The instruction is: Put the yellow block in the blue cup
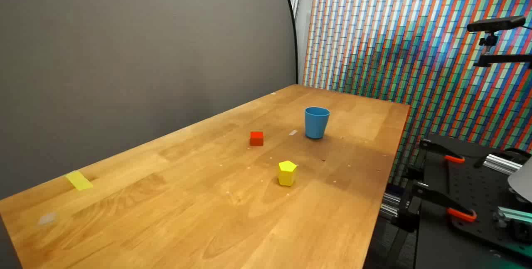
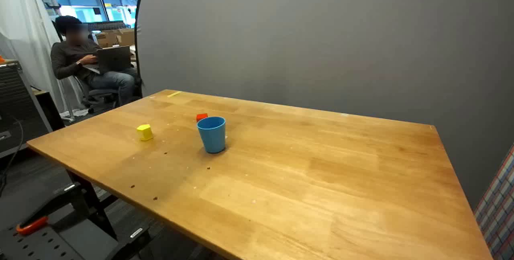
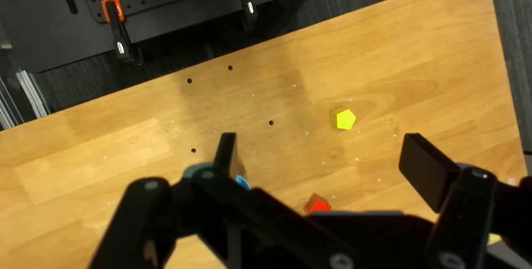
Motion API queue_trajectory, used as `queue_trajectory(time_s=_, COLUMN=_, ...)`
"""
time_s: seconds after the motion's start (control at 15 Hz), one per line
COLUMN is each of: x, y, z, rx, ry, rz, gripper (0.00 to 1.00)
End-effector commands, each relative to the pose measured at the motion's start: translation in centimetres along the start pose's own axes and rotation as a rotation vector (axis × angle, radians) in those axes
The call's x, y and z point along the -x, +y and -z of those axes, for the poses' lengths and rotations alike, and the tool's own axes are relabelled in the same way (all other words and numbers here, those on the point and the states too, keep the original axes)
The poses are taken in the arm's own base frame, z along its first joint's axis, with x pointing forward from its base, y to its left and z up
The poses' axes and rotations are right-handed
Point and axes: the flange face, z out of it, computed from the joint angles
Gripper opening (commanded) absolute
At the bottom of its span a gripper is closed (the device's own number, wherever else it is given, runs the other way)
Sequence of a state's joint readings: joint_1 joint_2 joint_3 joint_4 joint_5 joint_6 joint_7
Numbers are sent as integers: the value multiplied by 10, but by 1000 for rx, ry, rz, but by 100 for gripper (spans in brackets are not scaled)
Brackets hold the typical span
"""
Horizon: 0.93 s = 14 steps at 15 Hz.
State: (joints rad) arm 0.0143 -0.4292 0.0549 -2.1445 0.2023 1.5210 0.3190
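Observation:
The yellow block (image 1: 286, 173) is a small five-sided block standing upright on the wooden table; it also shows in an exterior view (image 2: 145, 132) and in the wrist view (image 3: 345, 119). The blue cup (image 1: 316, 123) stands upright on the table, also in an exterior view (image 2: 212, 135). In the wrist view only a sliver of the cup's rim (image 3: 242, 181) shows; my left-hand finger hides the rest. My gripper (image 3: 321, 140) is wide open and empty, high above the table. The yellow block shows just beyond the fingertips, between them. The gripper is outside both exterior views.
A small red block (image 1: 256, 139) sits near the cup, partly behind it in an exterior view (image 2: 201, 117) and partly hidden by my gripper in the wrist view (image 3: 320, 205). A flat yellow piece (image 1: 79, 180) lies at the table's edge. Orange-tipped clamps (image 3: 118, 28) stand beside the table.

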Motion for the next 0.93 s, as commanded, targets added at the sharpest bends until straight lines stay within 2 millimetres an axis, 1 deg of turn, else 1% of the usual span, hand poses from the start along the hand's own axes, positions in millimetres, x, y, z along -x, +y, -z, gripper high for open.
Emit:
queue_trajectory(time_s=0.0, x=0, y=0, z=2, rx=0, ry=2, rz=1, gripper=100)
queue_trajectory(time_s=0.2, x=1, y=-1, z=7, rx=-4, ry=12, rz=3, gripper=100)
queue_trajectory(time_s=0.53, x=1, y=0, z=7, rx=0, ry=9, rz=5, gripper=100)
queue_trajectory(time_s=0.6, x=-5, y=-8, z=1, rx=4, ry=26, rz=-9, gripper=100)
queue_trajectory(time_s=0.67, x=-12, y=-18, z=-9, rx=16, ry=28, rz=-15, gripper=100)
queue_trajectory(time_s=0.8, x=-27, y=-53, z=-44, rx=56, ry=58, rz=-14, gripper=100)
queue_trajectory(time_s=0.87, x=-34, y=-71, z=-65, rx=74, ry=71, rz=3, gripper=100)
